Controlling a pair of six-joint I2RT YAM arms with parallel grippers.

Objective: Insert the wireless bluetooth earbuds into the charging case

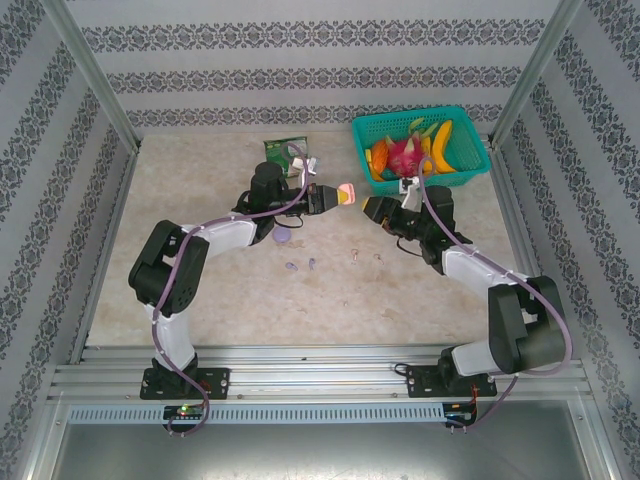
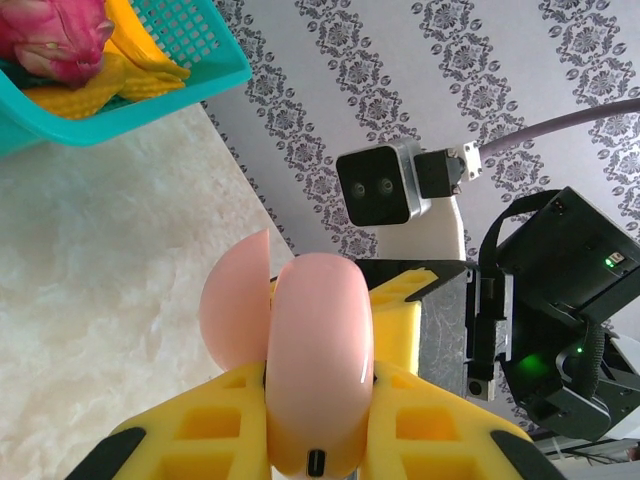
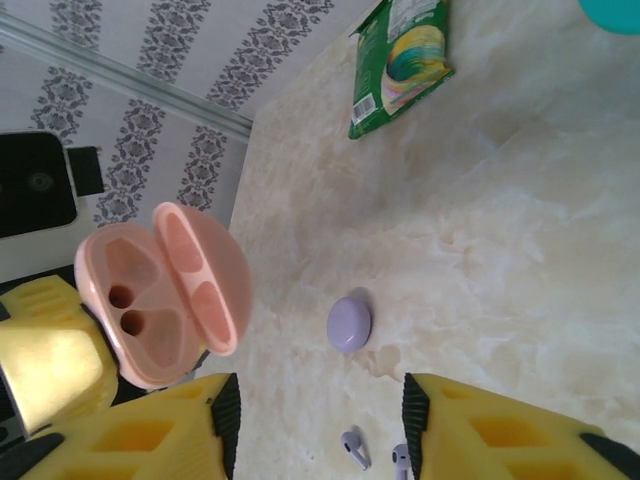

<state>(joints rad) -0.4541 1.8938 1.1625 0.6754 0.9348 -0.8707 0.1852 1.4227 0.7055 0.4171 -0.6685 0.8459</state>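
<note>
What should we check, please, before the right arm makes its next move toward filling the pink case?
1. Lid of the pink case open: ok.
2. Both wells empty: ok.
3. Left fingers clamped on the case: ok.
4. Earbud between the right fingers: not ok, they stand apart and empty.
5. Pink earbuds lying free on the table: ok.
6. Which earbud fits which well: cannot tell.

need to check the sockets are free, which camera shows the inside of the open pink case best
Right wrist: the pink case faces it with its lid open, both sockets in sight and looking empty. Left wrist sees its smooth outer shell, clamped in the left tool. Top external gives a small pink spot, no detail.
</note>
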